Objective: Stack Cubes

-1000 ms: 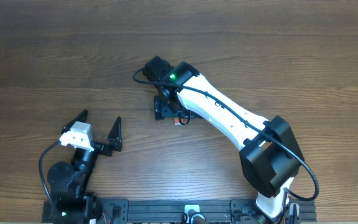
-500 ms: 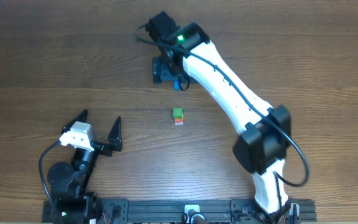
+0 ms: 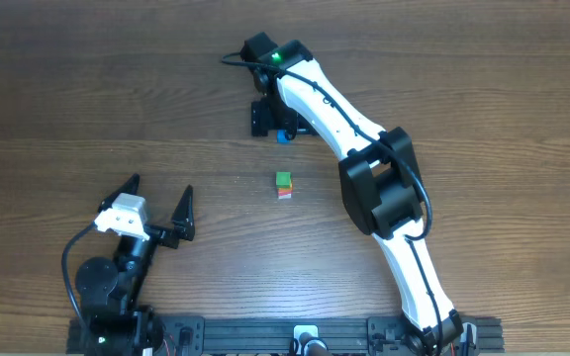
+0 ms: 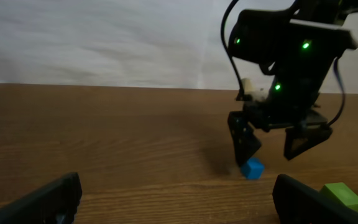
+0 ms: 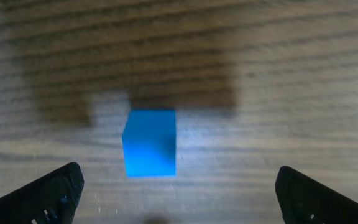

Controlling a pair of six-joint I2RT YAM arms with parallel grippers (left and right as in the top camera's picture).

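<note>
At the lower left of the top view, the left end effector (image 3: 159, 188) sits spread wide with nothing in it. Farther up, at mid-frame, a green cube (image 3: 283, 180) rests on a stack of other cubes on the wooden table (image 3: 67, 79). Beyond them, upper centre, the blue cube (image 5: 150, 143) lies alone on the table. The right end effector (image 3: 270, 124) hangs over it, fingers parted, gripping nothing.

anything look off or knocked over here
Nothing stands out. The green cube sits on a stack of other cubes, and the blue cube lies flat on the table, apart from them, beneath the open right gripper.
</note>
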